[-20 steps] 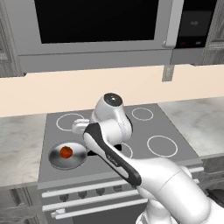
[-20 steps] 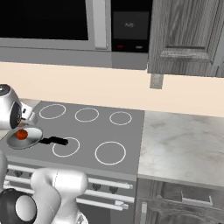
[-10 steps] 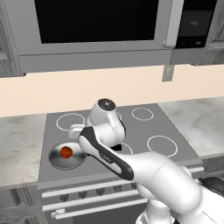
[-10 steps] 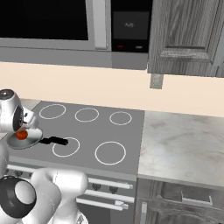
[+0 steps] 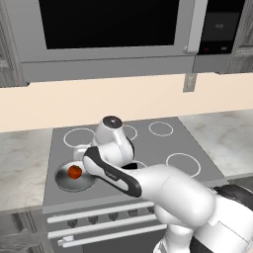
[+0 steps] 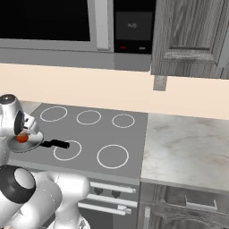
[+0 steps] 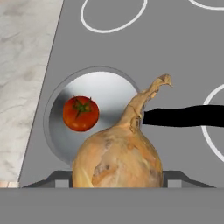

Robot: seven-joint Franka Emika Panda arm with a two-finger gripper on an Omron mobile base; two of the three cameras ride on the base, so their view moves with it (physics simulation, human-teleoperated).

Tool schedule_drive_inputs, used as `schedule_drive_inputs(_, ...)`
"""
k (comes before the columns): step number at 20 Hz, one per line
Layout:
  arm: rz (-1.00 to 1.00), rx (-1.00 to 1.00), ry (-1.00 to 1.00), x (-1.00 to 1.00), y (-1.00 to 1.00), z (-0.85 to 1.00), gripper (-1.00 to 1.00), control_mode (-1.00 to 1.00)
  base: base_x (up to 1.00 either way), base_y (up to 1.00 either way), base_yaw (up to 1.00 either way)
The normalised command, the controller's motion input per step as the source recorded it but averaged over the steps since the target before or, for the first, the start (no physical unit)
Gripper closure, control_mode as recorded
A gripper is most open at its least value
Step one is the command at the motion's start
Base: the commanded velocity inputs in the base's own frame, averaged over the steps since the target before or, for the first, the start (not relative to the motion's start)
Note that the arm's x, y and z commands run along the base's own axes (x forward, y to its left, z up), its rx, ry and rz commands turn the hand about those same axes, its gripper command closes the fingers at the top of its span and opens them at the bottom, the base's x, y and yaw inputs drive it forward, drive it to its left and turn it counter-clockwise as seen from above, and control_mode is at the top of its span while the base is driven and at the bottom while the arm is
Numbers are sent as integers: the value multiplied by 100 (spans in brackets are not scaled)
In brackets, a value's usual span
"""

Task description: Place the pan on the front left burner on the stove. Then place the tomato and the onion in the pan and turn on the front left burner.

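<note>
I am holding the onion right in front of my hand camera, my gripper clamped on its golden-tan body from both sides, its pointed tip tilting up and to the right. Only the finger tips are peeking out on either side of the bulb, so I am reading this as a firm grip on the onion and not as open jaws.

Just past the onion, below my hand, the pan is sitting on the stove at its front left corner, black handle pointing off to the right. The tomato is already lying inside the pan, toward its left side. From the left base view the pan is covering the front left burner, so the ring itself is hidden beneath it and I cannot check the centring.

As I judge it, I am working on the onion step: pan placed, tomato in, onion not yet released. Next I am needing to lower over the free right part of the pan, clear of the tomato, and open up. Farther on, the knobs on the stove's front panel are waiting for the burner step.
</note>
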Motion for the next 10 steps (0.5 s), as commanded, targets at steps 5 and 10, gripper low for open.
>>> schedule_drive_inputs(5,0,-5,5,27,0,-29,100,-100,0,0,0)
schedule_drive_inputs(10,0,-4,6,30,11,-28,100,-100,0,0,0)
